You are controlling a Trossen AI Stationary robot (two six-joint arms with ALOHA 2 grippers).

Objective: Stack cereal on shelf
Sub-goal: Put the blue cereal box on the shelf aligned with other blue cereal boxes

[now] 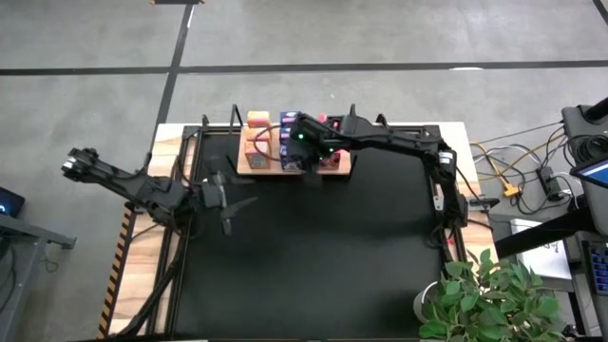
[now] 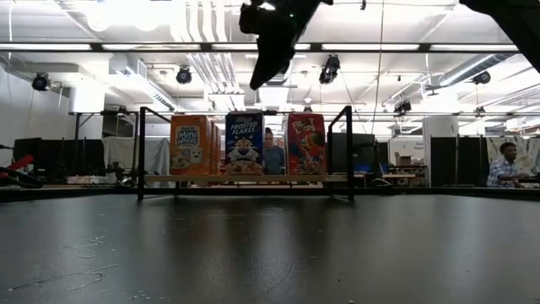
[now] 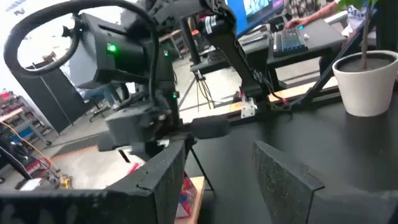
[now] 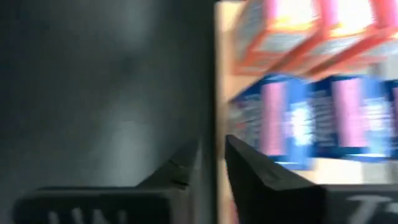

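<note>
The light-wood shelf [image 1: 249, 163] with black end posts stands at the mat's far edge. Several cereal boxes stand upright on it in rows: orange [image 2: 190, 145], blue [image 2: 244, 143] and red [image 2: 305, 143]. My right gripper [image 1: 310, 167] hovers above the shelf's near edge, high over the blue boxes [image 2: 263, 59], empty. In its wrist view [image 4: 211, 165] the fingers stand almost together over the board's edge, with blue boxes [image 4: 323, 118] and orange ones [image 4: 311, 31] beside them. My left gripper [image 1: 228, 201] is open and empty over the mat, left of the shelf.
A black mat [image 1: 313, 256] covers most of the table, with free room in front of the shelf. A potted plant [image 1: 489, 294] stands at the near right corner. Cables and equipment lie off the table's right side. A person sits in the room behind [image 2: 504, 165].
</note>
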